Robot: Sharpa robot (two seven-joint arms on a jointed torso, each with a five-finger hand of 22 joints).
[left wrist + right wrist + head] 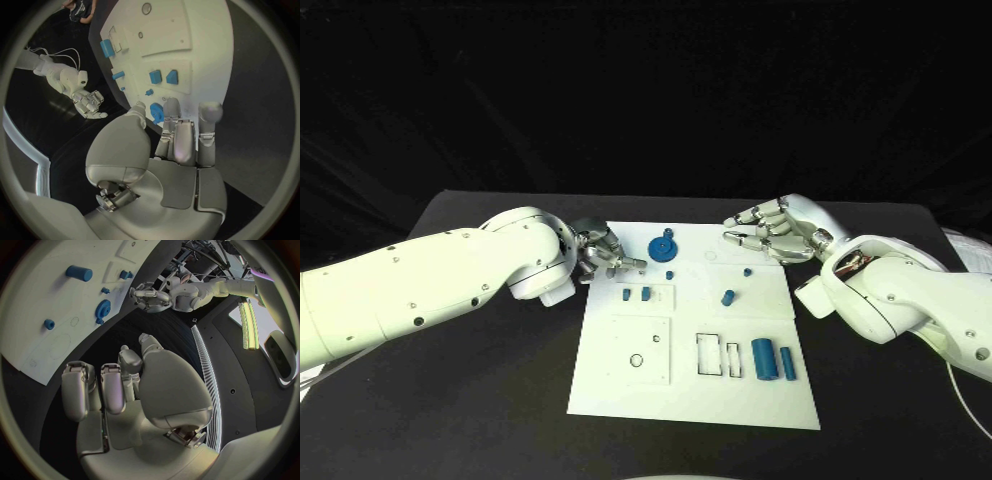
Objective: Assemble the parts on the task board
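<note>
The black tabletop carries the white task board in its middle. The left hand hovers at the board's far left corner, its fingers spread and holding nothing. The right hand hangs over the board's far right corner, fingers loosely curled and also empty. Between both hands lies the round blue part, untouched. Two blue cylinders lie near the board's near right edge.

Head camera: high, looking down at the counter | wrist cameras: close behind each hand, facing across it | shared: white task board, all three views
</note>
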